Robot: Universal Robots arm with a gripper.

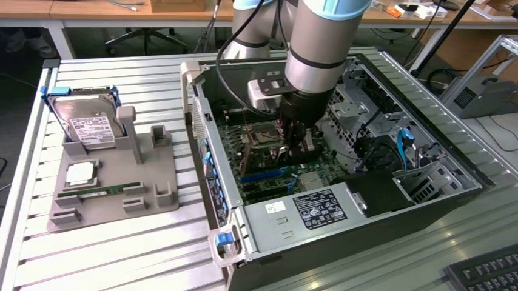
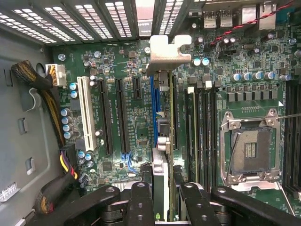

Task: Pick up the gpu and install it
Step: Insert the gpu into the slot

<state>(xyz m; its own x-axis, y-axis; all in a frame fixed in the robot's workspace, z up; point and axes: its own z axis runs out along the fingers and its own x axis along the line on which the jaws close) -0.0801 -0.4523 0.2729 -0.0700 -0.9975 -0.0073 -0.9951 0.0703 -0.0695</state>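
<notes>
We see the gpu [image 2: 164, 141] edge-on in the wrist view: a thin flat card, with a green board edge, a pale silver part on one side near the fingers, and a silver metal bracket [image 2: 165, 54] with a bent tab at its far end. The gripper [image 2: 162, 202] holds it between its two black inner fingers [image 2: 141, 202], which are closed only partly, as far as the thickness of the card allows, one finger on each face. The card stands on its edge above the green motherboard [image 2: 122, 117], and its long axis runs along the expansion slots, parallel to the white slot [image 2: 86, 113] and the black ones beside it. It is in line with the blue slot [image 2: 154, 108], just over it; we cannot tell if the lower edge is already inside the slot. The bracket end points to the perforated back wall [image 2: 94, 23] of the case, the other end points to the gripper. In the exterior view the arm [image 1: 324, 36] reaches down into the open computer case [image 1: 340, 206], and the gripper [image 1: 295, 145] is low over the motherboard, near the CPU socket [image 1: 263, 134]. On the exterior view's left, on the slatted table [image 1: 121, 254], a grey tray [image 1: 105, 206] carries a hard drive [image 1: 87, 124] with blue handles and a small RAM stick [image 1: 101, 192]
</notes>
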